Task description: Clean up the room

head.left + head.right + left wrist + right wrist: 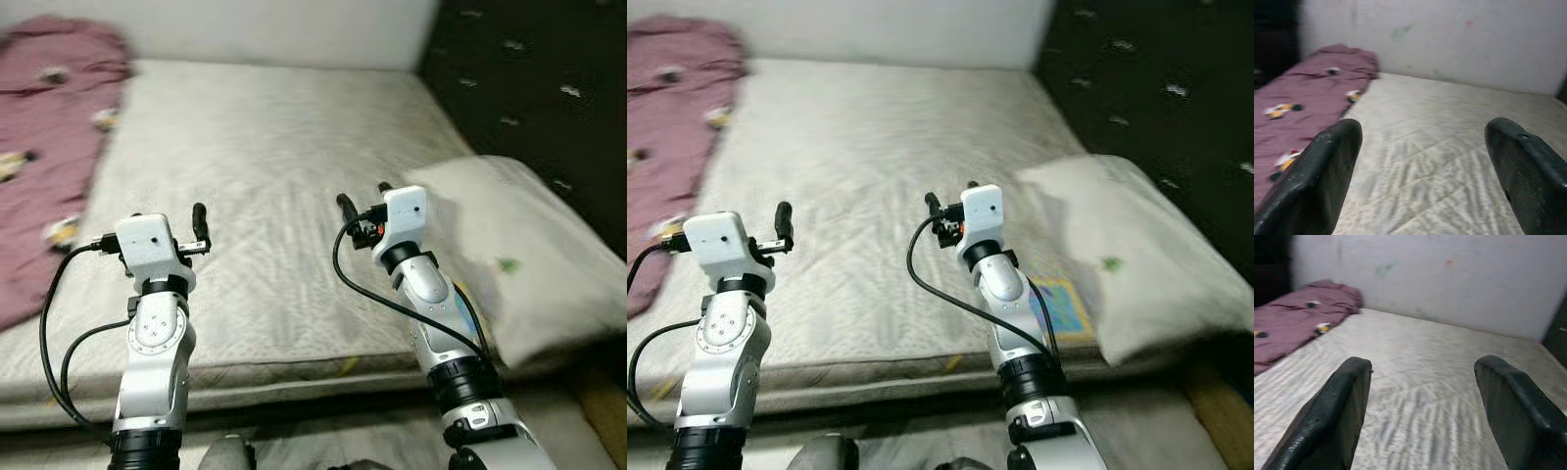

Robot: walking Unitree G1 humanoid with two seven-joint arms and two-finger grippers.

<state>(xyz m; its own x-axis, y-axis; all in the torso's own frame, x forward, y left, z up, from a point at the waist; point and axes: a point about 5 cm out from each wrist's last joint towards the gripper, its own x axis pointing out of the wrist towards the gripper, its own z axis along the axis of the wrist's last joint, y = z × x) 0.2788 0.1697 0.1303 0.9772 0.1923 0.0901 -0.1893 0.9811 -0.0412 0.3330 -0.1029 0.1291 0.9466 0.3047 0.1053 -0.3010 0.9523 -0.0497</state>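
Note:
A wide mattress (274, 147) with a pale grey sheet lies before me. A maroon blanket (49, 117) with small cartoon prints is bunched along its left side. Lying at the right edge is a white pillow (509, 255). My left gripper (171, 223) hovers over the near left part of the mattress, open and holding nothing. My right gripper (364, 198) hovers over the near middle, just left of the pillow, also open with nothing in it. Both wrist views look between spread fingers (1327, 161) (1342, 401) across the sheet to the blanket (1308, 93) and wall.
A white wall (274, 29) closes off the far side of the bed. A black patterned fabric (529, 78) rises at the back right, behind the pillow. A small colourful patch (1058, 304) shows on the mattress by the pillow's near corner. The mattress front edge (294, 377) runs below my arms.

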